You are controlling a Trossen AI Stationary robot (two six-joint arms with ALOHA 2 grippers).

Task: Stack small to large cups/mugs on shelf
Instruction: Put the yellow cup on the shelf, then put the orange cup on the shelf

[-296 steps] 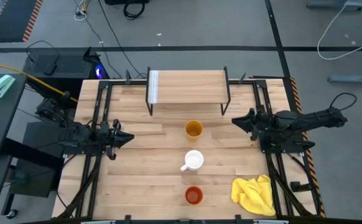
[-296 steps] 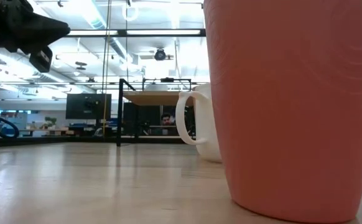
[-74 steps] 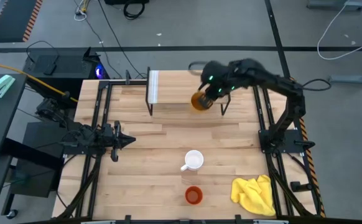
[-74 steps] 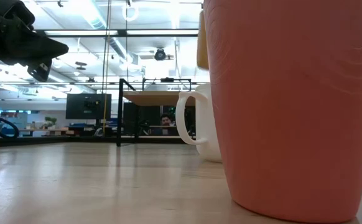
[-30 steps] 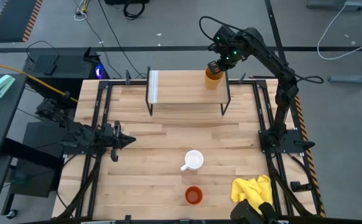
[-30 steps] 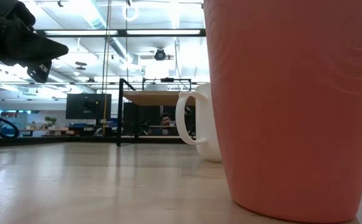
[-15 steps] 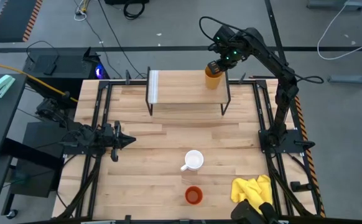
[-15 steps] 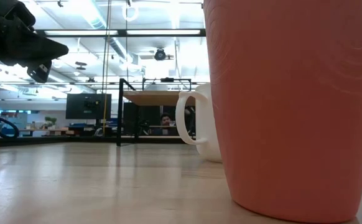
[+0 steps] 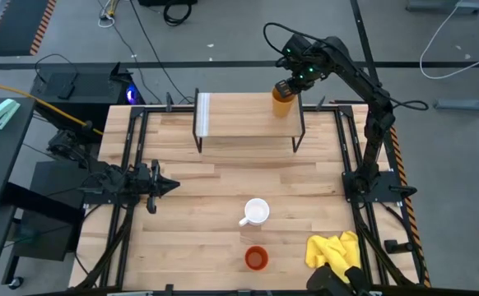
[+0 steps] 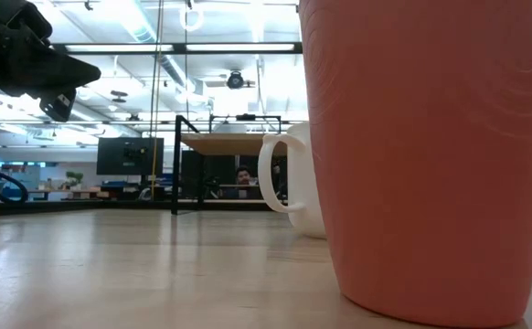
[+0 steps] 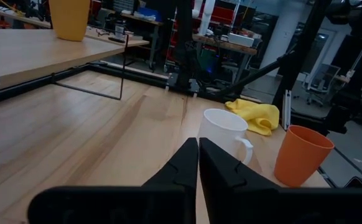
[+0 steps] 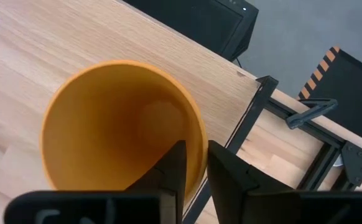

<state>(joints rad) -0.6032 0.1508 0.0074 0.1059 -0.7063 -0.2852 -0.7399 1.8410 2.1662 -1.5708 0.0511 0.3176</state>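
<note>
The right gripper (image 12: 194,168) is seen over the far right end of the shelf (image 9: 239,123), its jaws parted a little and straddling the rim of the yellow-orange tumbler (image 12: 122,124), one finger (image 12: 171,165) inside the mouth and the other outside. The tumbler stands upright on the board directly beneath the jaws, long axis vertical, so a straight lift is judged to be what clears it.

Outward from there, the white mug (image 9: 257,212) and the red-orange cup (image 9: 256,258) are found well apart from those jaws, down on the desk (image 9: 190,247), mug nearer the shelf.

The left gripper (image 11: 198,163) is parked low at the desk's left side, jaws pressed together on nothing; the mug lies well away from its tips and is judged closer to that arm.
</note>
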